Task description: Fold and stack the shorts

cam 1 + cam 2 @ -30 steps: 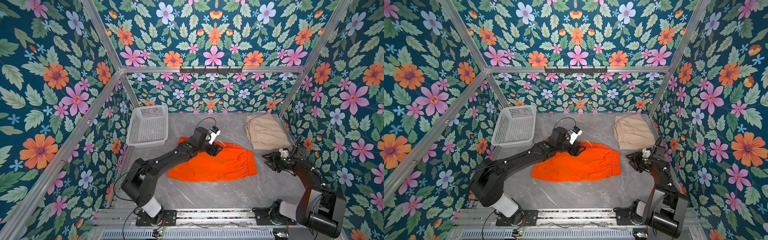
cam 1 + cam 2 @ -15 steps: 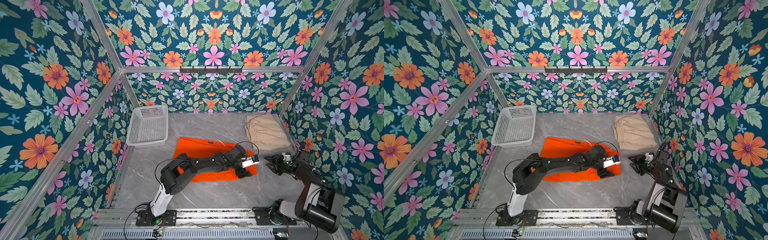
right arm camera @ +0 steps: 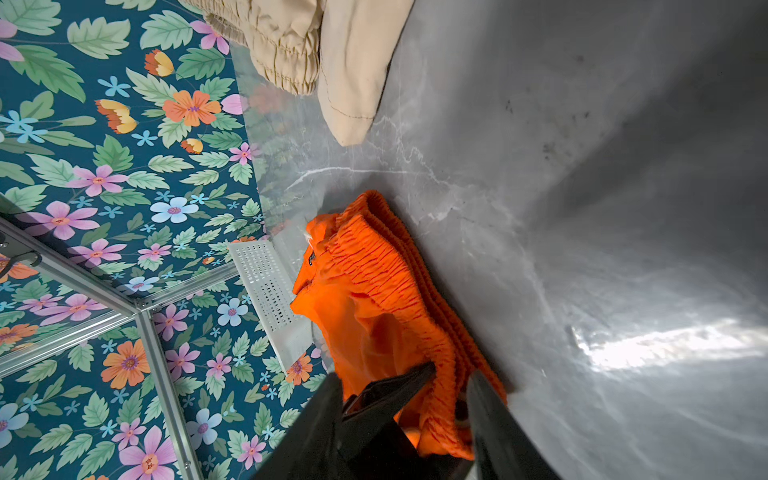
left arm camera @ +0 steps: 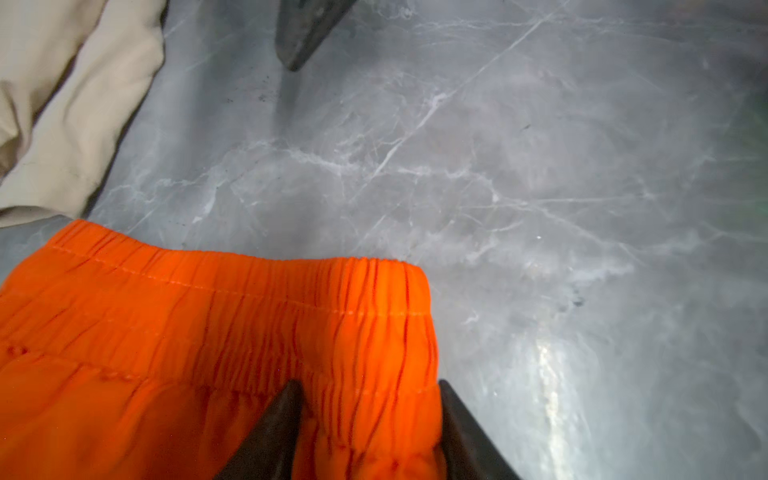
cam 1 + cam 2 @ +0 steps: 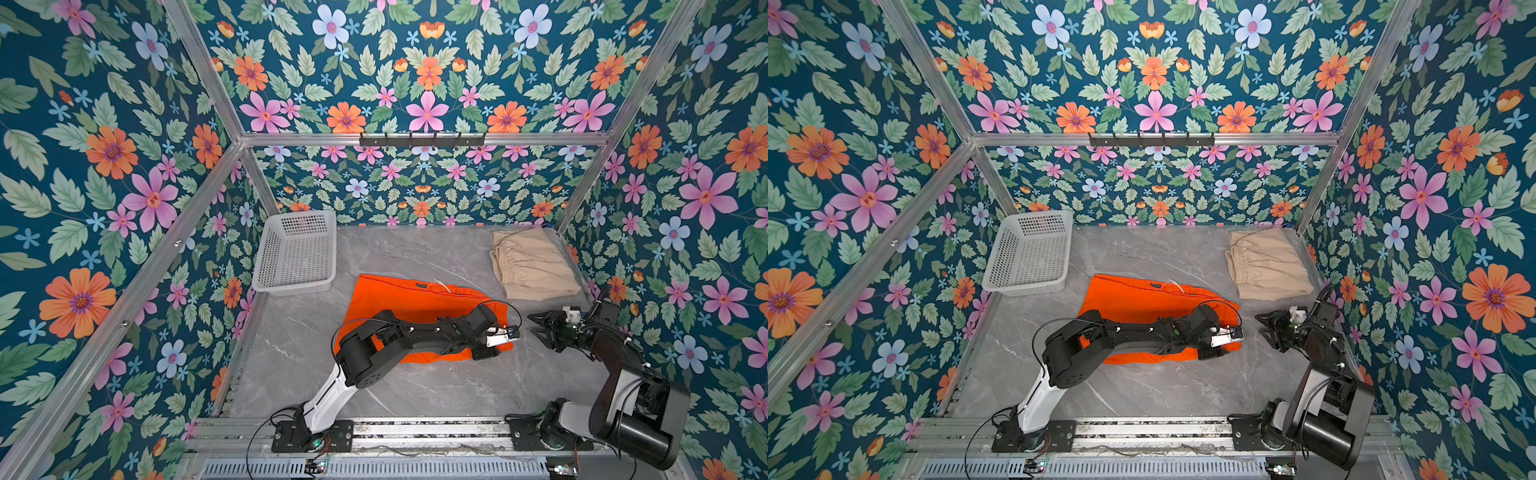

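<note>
One swing has carried the left jaws across the orange shorts (image 5: 415,299), mid-frame on the bench (image 5: 415,386), to straddle their right-hand waistband corner, parted, with the right jaws open beside it, so a handover to the right jaws at that corner looks next.

We logged the setting as a robotics lab test cell. Two robot arms, a left arm (image 5: 361,357) and a right arm (image 5: 619,365), were bolted to a slotted metal rail (image 5: 415,430) at the near edge of a grey marble-look tabletop (image 5: 415,386). Bare aluminium framing (image 5: 291,139) boxed the table in, with flowered printed panels (image 5: 124,166) as walls on three sides. Loose cables (image 5: 272,415) ran from the arm bases. A black hook rack (image 5: 422,140) hung on the back bar.
</note>
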### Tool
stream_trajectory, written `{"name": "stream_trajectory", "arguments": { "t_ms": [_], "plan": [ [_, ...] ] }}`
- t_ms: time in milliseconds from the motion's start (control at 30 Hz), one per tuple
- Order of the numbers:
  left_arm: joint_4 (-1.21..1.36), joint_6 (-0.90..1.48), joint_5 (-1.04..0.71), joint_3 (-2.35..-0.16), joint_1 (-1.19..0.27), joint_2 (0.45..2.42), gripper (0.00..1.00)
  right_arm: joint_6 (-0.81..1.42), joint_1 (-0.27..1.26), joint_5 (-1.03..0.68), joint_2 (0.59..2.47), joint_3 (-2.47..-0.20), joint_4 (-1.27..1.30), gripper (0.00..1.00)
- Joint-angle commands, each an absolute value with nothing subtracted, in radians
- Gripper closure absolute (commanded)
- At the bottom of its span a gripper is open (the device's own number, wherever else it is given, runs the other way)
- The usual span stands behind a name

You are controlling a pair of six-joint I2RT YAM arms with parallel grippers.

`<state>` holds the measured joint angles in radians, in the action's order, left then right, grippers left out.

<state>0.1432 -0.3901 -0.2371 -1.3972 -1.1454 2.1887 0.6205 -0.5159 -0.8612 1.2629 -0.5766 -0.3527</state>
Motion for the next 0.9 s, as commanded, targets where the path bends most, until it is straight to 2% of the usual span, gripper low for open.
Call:
{"name": "stream_trajectory", "arguments": {
  "t_ms": [0,100,167,400,633,867],
  "plan": [
    [0.172,-0.340,-0.176,-1.353,-1.144,2.178,0.59,0.587,-0.515,-0.882,1.256,-0.583,-0.414,0.49],
    [0.253,-0.278,-0.179,-1.310,-1.136,2.148,0.76,0.576,-0.515,-0.893,1.261,-0.584,-0.439,0.46],
    [0.342,-0.226,-0.221,-1.262,-1.124,2.120,0.83,0.575,-0.512,-0.898,1.265,-0.582,-0.446,0.44],
    [0.639,-0.112,-0.317,-1.111,-1.085,2.044,0.85,0.638,-0.421,-1.073,1.341,-0.579,-0.416,0.35],
    [0.688,-0.099,-0.332,-1.071,-1.081,2.026,0.85,0.837,-0.276,-1.082,1.389,-0.555,-0.184,0.32],
    [0.705,-0.097,-0.334,-1.062,-1.081,2.025,0.86,0.904,-0.182,-1.028,1.472,-0.577,-0.114,0.31]
  ]
}}
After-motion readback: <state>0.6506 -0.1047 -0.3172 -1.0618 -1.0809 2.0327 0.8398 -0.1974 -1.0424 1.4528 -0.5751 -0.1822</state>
